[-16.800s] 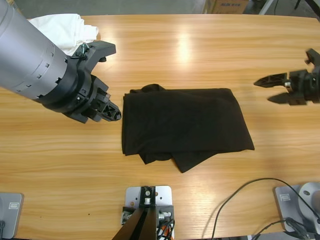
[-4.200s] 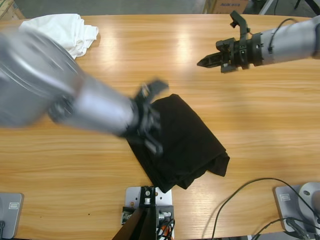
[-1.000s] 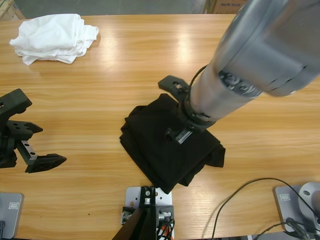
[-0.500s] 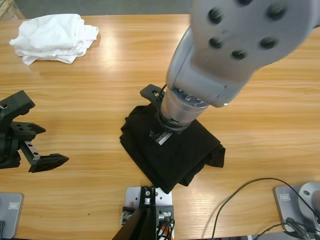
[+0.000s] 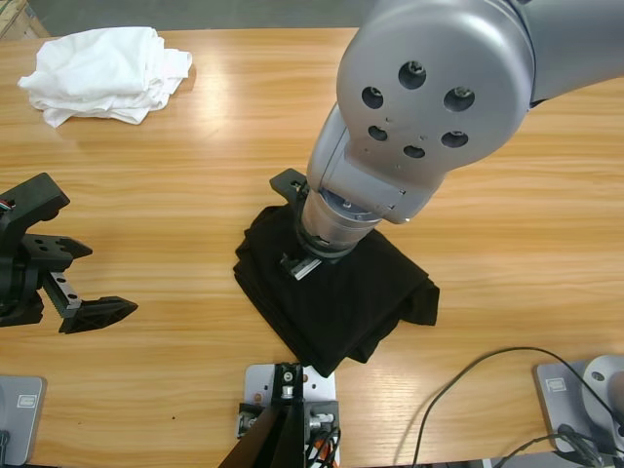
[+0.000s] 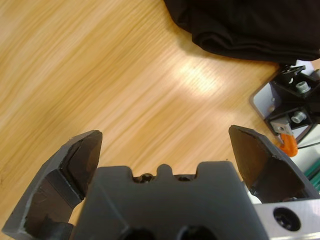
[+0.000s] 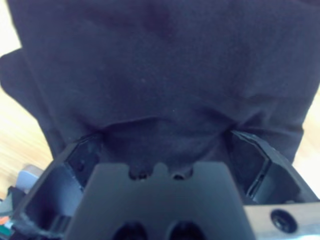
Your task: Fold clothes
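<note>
Since half a second ago the right arm has been lowered a little further over the black shirt (image 5: 341, 302), and its elbow now hides more of the surface (image 5: 244, 136). The right gripper (image 7: 160, 145) is seen pressed down into the folded cloth, jaws spread wide, with fabric bunched between them but nothing pinched. The left gripper (image 5: 68, 292) has barely been shifted; it is held with jaws spread, empty, with the shirt's edge well ahead of it. The white garments (image 5: 102, 60) are left far off from both grippers. The shirt is judged already folded compact, and is probably being flattened or regrasped.
</note>
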Controlling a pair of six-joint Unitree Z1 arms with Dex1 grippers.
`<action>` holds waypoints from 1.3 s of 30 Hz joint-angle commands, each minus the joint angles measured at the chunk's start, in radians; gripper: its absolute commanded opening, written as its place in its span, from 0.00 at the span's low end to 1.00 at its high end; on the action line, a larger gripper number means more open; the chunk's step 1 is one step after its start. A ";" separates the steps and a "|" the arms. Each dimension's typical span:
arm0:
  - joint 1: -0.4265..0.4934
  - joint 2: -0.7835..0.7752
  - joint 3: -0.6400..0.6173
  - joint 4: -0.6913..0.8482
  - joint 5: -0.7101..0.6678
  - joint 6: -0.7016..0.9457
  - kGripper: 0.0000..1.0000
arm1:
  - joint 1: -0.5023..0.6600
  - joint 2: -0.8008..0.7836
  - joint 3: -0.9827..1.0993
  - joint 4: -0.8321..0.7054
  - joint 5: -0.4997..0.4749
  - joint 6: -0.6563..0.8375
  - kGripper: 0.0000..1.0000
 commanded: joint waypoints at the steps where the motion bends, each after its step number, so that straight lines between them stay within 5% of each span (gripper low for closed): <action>1: -0.008 -0.008 0.018 -0.009 0.007 0.010 1.00 | 0.000 0.074 0.099 -0.027 -0.035 0.102 0.98; 5: -0.008 -0.008 0.021 -0.009 0.007 0.010 1.00 | -0.049 0.098 0.112 -0.027 -0.056 0.199 0.99; 15: -0.008 -0.005 0.027 -0.009 0.007 0.010 1.00 | -0.243 0.054 0.131 -0.030 -0.094 0.181 0.99; 24: -0.008 -0.006 0.028 -0.009 0.007 0.010 1.00 | -0.546 -0.024 0.253 -0.029 -0.198 0.174 1.00; 39: -0.007 -0.006 0.014 -0.009 0.005 0.008 1.00 | -0.332 -0.058 0.226 -0.016 -0.162 0.187 1.00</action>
